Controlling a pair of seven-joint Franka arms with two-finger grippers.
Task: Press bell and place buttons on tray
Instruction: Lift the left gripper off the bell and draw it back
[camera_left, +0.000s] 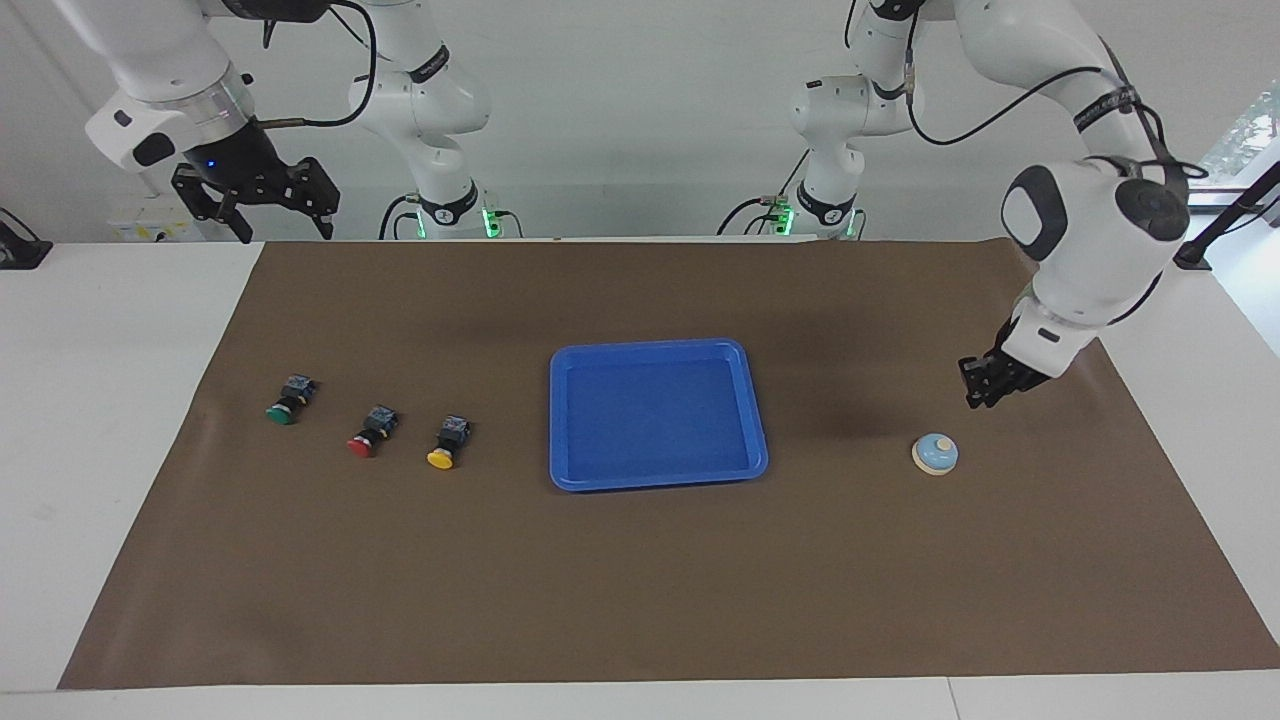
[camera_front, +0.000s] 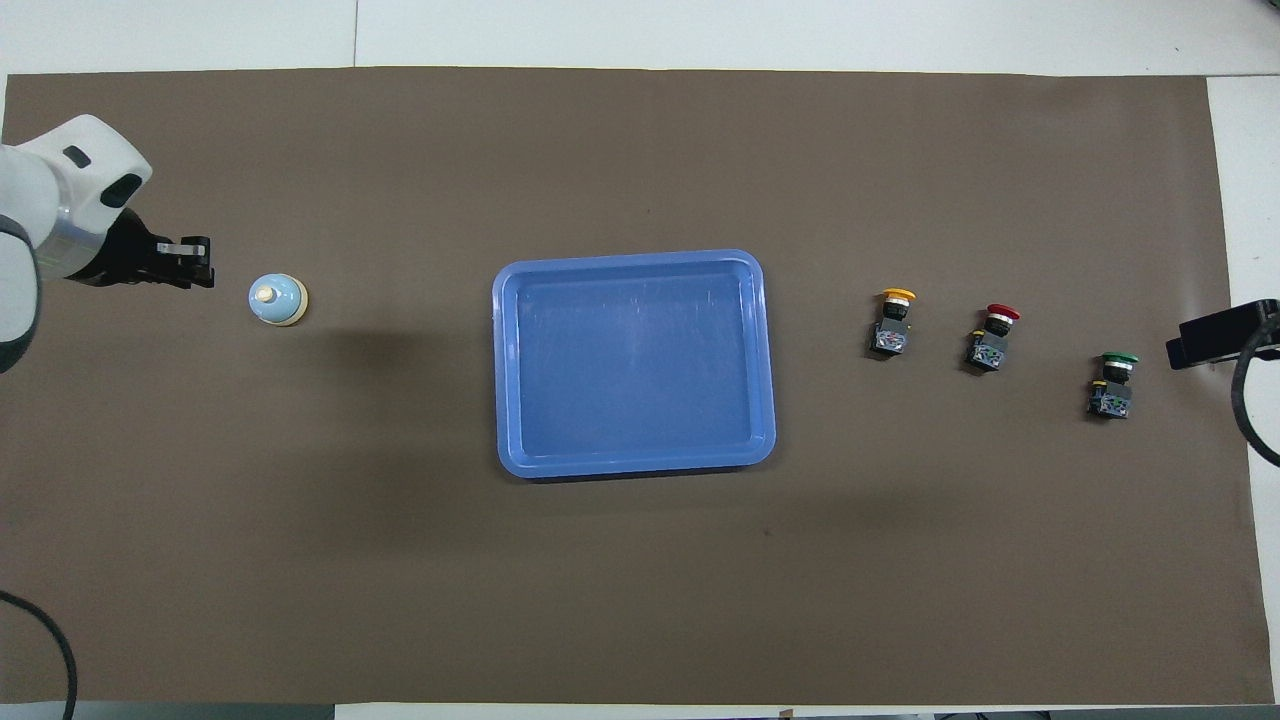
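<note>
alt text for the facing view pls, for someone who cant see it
A blue tray sits mid-table on a brown mat, with green, red and yellow buttons in a row toward the right arm's end and a small bell toward the left arm's end. The left gripper hangs above the mat beside the bell; the right gripper waits raised, open.

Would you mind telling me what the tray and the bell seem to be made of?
The tray looks like moulded plastic with a slight gloss: uniform bright blue, rounded corners, soft sheen on its floor. The bell has a smooth light-blue dome on a cream base with a cream knob; painted metal or plastic, I cannot tell which.
</note>
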